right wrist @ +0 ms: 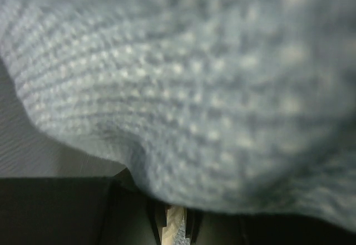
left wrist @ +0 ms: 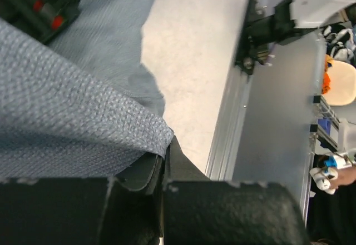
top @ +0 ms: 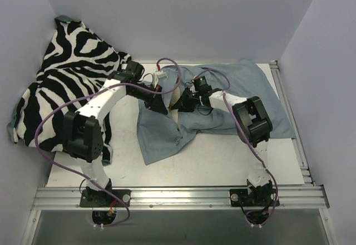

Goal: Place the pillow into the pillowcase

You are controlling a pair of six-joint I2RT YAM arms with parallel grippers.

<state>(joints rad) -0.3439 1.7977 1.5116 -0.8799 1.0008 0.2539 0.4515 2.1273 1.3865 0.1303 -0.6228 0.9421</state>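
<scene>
Grey-blue cloth of the pillowcase (left wrist: 67, 106) is pinched at a folded edge in the left gripper (left wrist: 164, 153), whose two dark fingers are pressed together on the fabric with no gap between them; the cloth rises from that grip and drapes across the left of the wrist view, lifted off the white table (left wrist: 189, 50). The right gripper (right wrist: 175, 223) sits nearly closed, with only a narrow slot between its fingers, and a strip of the same woven cloth runs through that slot, so it is clamped on the pillowcase too; the rest of its view is filled with blurred fabric. From above, the two grippers meet close together near the middle of the table, both at the left edge of the pillowcase, which spreads rumpled from there toward the right and far side, with one flap trailing toward the near left. A thin cream sliver of the pillowcase's inner side shows just between the grippers at that edge. The zebra-patterned pillow (top: 67, 73) lies at the far left, touching the left arm's side of the table.
</scene>
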